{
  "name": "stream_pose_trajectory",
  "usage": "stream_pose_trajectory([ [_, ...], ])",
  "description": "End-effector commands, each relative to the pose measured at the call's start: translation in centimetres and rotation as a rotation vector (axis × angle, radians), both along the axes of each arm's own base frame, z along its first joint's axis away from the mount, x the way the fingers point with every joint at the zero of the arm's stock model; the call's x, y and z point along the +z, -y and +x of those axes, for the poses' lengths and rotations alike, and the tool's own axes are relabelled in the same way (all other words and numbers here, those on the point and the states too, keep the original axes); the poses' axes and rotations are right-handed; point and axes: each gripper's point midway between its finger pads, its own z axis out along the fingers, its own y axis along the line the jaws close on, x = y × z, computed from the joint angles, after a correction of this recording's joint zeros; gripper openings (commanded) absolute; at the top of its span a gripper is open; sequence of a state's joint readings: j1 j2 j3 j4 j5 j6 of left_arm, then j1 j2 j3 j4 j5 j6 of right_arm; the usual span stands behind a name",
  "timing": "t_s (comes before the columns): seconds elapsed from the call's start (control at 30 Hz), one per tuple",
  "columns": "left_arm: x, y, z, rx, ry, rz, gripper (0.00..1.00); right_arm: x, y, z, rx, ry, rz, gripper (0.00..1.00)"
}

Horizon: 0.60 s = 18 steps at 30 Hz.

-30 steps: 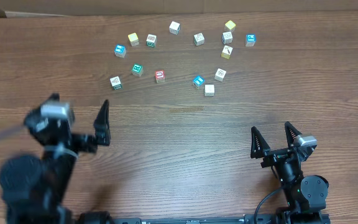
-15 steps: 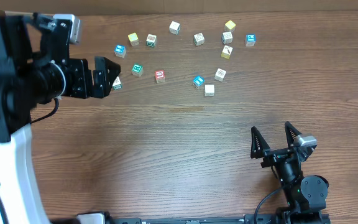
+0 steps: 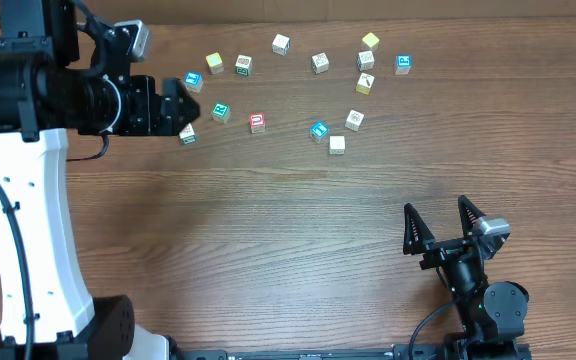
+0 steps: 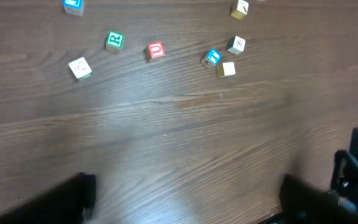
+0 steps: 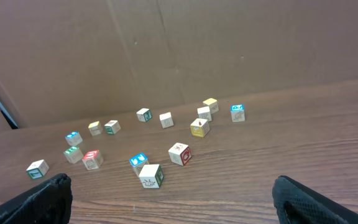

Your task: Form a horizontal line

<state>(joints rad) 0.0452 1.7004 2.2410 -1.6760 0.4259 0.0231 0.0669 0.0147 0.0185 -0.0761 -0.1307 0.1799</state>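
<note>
- Left end effector (image 3: 190, 108): jaws wide, empty; over the far left of the table (image 3: 268, 230), just beside the white-green cube (image 3: 186, 133) in the overhead view.
- Right end effector (image 3: 437, 214): jaws wide, empty; near-right side of the table.
- White-green cube, green cube (image 3: 220, 111), red cube (image 3: 257, 122): loose uneven row, each apart from the next.
- Other cubes (image 3: 319, 62): scattered beyond.

The table (image 3: 298, 220) is seen straight down from overhead, with its far edge at the top. From the left wrist, raised high over the left side, the tabletop is looked down on steeply. From the right wrist, set low near the near edge, the far edge and the cardboard wall (image 5: 229, 43) are faced. The scattered cubes (image 3: 257, 122) are shared by all three views.
</note>
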Motion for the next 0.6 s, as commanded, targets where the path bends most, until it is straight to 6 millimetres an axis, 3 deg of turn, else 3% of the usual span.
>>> stream_pose_trajectory([
  [0.0,0.0,0.5,0.6,-0.011,0.0,-0.019,0.28,-0.2,0.0,0.0,0.0,0.004,0.003,1.0],
  [0.03,-0.2,0.5,0.7,-0.011,-0.008,-0.02,0.09,-0.2,0.0,0.0,0.0,0.004,0.003,1.0],
  [0.07,-0.5,0.5,0.9,-0.011,-0.016,-0.021,0.04,-0.2,0.0,0.0,0.0,0.004,0.003,1.0],
  [0.2,-1.3,0.5,1.5,-0.011,-0.043,-0.021,0.04,-0.2,0.0,0.0,0.0,0.004,0.003,1.0],
  [0.23,-1.6,0.5,1.6,-0.011,-0.05,-0.021,0.16,-0.2,0.0,0.0,0.0,0.004,0.003,1.0],
  [0.33,-2.5,0.2,2.2,-0.004,-0.074,-0.007,0.8,-0.2,0.0,0.0,0.0,0.004,0.003,1.0],
  [0.43,-3.6,-0.5,2.8,0.011,-0.104,0.027,0.83,-0.2,0.0,0.0,0.0,0.004,0.003,1.0],
  [0.47,-4.0,-0.6,3.0,0.013,-0.114,0.034,1.0,-0.2,0.0,0.0,0.0,0.004,0.003,1.0],
  [0.57,-5.1,-0.6,3.7,0.013,-0.142,0.034,1.0,-0.2,0.0,0.0,0.0,0.004,0.003,1.0],
])
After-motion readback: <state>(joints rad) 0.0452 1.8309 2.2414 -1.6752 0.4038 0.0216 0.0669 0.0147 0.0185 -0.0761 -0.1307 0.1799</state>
